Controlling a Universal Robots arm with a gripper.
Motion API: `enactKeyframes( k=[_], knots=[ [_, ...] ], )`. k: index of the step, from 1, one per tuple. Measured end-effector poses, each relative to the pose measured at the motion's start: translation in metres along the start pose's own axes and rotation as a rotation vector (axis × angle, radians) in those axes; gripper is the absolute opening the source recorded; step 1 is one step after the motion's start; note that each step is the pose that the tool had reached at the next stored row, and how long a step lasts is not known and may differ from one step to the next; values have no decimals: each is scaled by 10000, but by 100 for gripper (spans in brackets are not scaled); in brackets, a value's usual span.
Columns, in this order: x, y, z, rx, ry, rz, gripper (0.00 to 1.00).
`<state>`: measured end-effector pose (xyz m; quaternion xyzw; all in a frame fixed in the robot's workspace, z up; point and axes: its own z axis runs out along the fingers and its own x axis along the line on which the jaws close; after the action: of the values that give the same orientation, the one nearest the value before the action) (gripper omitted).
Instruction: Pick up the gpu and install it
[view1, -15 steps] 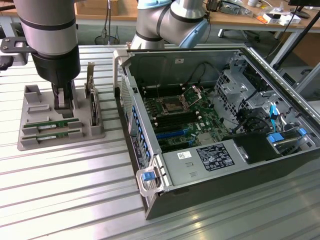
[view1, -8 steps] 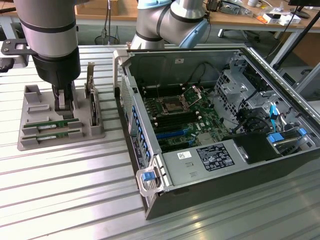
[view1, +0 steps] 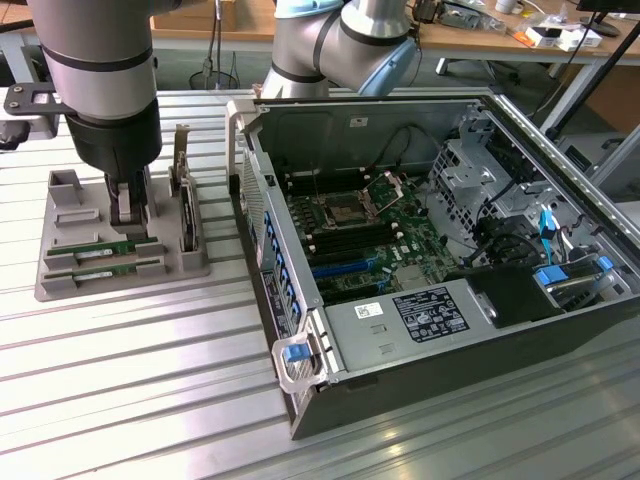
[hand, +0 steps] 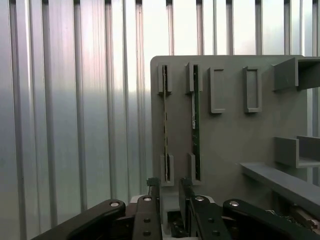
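While the gripper (view1: 129, 212) hangs over the grey tray (view1: 60, 287), jaws released (holding nothing), the gpu (view1: 100, 248) sits slotted

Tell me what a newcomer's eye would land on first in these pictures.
The open computer case dominates the exterior view's right, with its lid off and the motherboard bare. At the exterior view's left, the big robot arm stands over a grey holder tray. Its open claw holds nothing and hangs just above two thin green memory sticks set on edge in their slots.
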<state>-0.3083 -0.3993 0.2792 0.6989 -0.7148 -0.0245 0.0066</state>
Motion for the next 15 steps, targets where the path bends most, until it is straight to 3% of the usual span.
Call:
enactKeyframes(
  k=[15],
  knots=[
    [27, -4, 79, 0, 1, -12, 30]
  ],
)
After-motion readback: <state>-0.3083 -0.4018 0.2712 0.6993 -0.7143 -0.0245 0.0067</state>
